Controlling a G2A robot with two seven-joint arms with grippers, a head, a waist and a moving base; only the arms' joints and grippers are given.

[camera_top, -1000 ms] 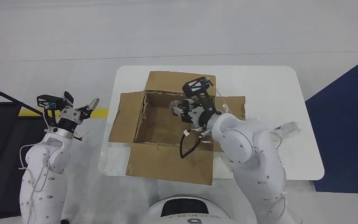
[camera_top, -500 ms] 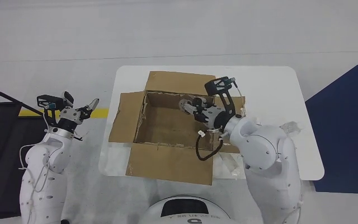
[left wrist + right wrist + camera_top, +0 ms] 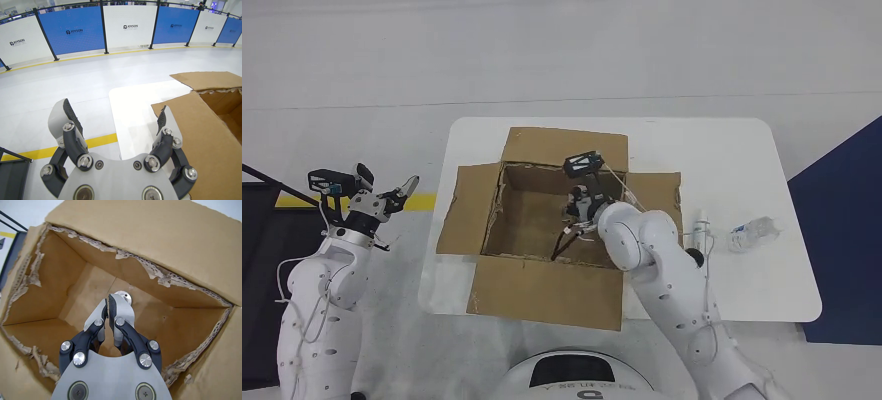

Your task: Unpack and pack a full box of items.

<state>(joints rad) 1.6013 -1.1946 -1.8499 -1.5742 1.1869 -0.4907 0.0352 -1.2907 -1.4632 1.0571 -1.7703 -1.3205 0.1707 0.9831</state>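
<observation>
While its ribbed black pads (image 3: 111, 309) press together on nothing, the right gripper (image 3: 107, 306) hangs inside the one brown cardboard box (image 3: 56, 275), its four flaps open, rims torn and corrugated. Beside the box the left gripper (image 3: 115, 108) gapes empty. Beyond the right flap lie a clear bottle (image 3: 700, 235) and a second bottle (image 3: 752, 232).

Brown corrugated cardboard box (image 3: 542, 292), plain, torn edges paler. Rounded desk (image 3: 722, 160), white. Small plastic bottle (image 3: 749, 234), clear. Left hand (image 3: 114, 106) and right hand (image 3: 107, 298), silver-grey metal, black ribbed pads (image 3: 72, 117). Floor (image 3: 56, 85), pale grey, yellow stripe (image 3: 100, 139).

Matt brown cardboard box (image 3: 151, 228), edges torn rough; smooth white table (image 3: 722, 160).
</observation>
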